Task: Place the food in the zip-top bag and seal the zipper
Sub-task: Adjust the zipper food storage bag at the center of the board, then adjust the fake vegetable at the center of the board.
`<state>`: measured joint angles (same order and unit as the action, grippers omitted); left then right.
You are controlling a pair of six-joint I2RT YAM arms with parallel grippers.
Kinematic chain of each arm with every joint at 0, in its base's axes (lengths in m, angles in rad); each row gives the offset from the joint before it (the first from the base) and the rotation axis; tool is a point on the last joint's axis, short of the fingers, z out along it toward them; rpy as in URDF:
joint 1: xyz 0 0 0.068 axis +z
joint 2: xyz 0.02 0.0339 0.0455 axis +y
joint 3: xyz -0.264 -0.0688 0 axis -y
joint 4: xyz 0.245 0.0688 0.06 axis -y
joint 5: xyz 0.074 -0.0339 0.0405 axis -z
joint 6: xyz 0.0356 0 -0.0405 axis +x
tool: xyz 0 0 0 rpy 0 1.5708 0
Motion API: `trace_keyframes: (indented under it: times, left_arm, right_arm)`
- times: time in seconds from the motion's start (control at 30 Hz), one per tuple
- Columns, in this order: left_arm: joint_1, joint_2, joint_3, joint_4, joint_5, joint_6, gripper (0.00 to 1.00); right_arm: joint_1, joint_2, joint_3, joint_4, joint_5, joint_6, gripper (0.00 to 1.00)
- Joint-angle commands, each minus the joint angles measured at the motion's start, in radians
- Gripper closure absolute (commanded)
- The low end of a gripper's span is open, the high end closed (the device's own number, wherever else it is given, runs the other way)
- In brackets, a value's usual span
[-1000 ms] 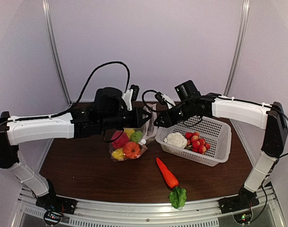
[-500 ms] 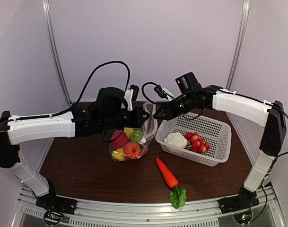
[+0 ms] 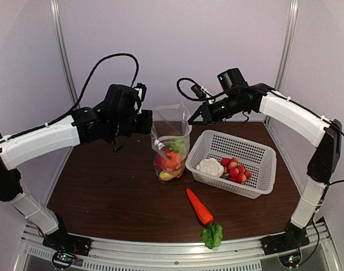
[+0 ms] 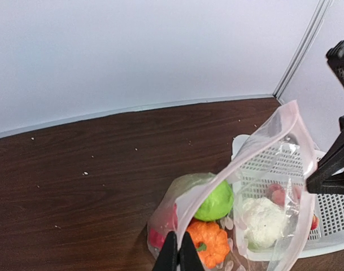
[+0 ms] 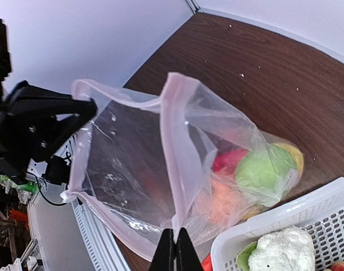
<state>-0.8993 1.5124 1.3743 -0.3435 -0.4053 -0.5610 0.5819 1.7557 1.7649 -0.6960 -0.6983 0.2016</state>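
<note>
Bright, even, diffuse light, faint soft shadows, wide-angle bowing at edges, wrist views slightly soft

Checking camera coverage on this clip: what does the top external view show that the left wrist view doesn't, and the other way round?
Only top external: the carrot lying on the table in front of the basket, and both arms whole. Only left wrist: the left gripper shut on the mouth edge of the zip-top bag, close up. Both: the bag held up, the lime and orange piece inside it, the cauliflower in the basket.
</note>
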Motion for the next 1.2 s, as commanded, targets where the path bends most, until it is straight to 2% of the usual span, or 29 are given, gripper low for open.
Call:
trace_keyframes:
  times: [0.0, 0.1, 0.17, 0.33, 0.47, 0.6, 0.73, 0.9, 1.07, 1.17]
  left_arm:
    - [0.024, 0.001, 0.165, -0.059, -0.138, 0.155, 1.00]
    - [0.062, 0.048, 0.260, -0.083, -0.181, 0.248, 1.00]
    - [0.071, 0.066, 0.315, -0.093, -0.189, 0.294, 1.00]
    - [0.071, 0.061, 0.316, -0.105, -0.006, 0.318, 1.00]
    - [0.069, 0.047, 0.174, -0.074, 0.152, 0.219, 1.00]
    - [0.032, 0.012, -0.016, 0.013, 0.203, 0.140, 1.00]
    - [-0.004, -0.033, -0.101, 0.085, 0.207, 0.102, 1.00]
    - [-0.012, -0.069, -0.108, 0.127, 0.195, 0.086, 1.00]
    - [-0.013, -0.065, -0.103, 0.141, 0.190, 0.076, 1.00]
    - [-0.013, -0.065, -0.108, 0.139, 0.173, 0.063, 1.00]
  right_arm:
    - [-0.003, 0.132, 0.161, -0.089, 0.038, -0.032, 1.00]
    - [-0.004, 0.190, 0.299, -0.082, 0.023, -0.044, 1.00]
    - [-0.006, 0.187, 0.328, -0.068, 0.034, -0.040, 1.00]
    - [-0.005, 0.152, 0.281, -0.073, -0.016, -0.085, 1.00]
    - [-0.006, 0.104, 0.137, -0.070, -0.079, -0.135, 0.77]
    - [-0.004, -0.044, -0.081, -0.090, -0.077, -0.273, 0.66]
    - [0.001, -0.223, -0.375, -0.102, -0.022, -0.466, 0.56]
    - [0.021, -0.341, -0.651, -0.090, 0.074, -0.573, 0.54]
    - [0.126, -0.339, -0.781, -0.066, 0.194, -0.628, 0.53]
    - [0.187, -0.293, -0.793, -0.044, 0.239, -0.623, 0.50]
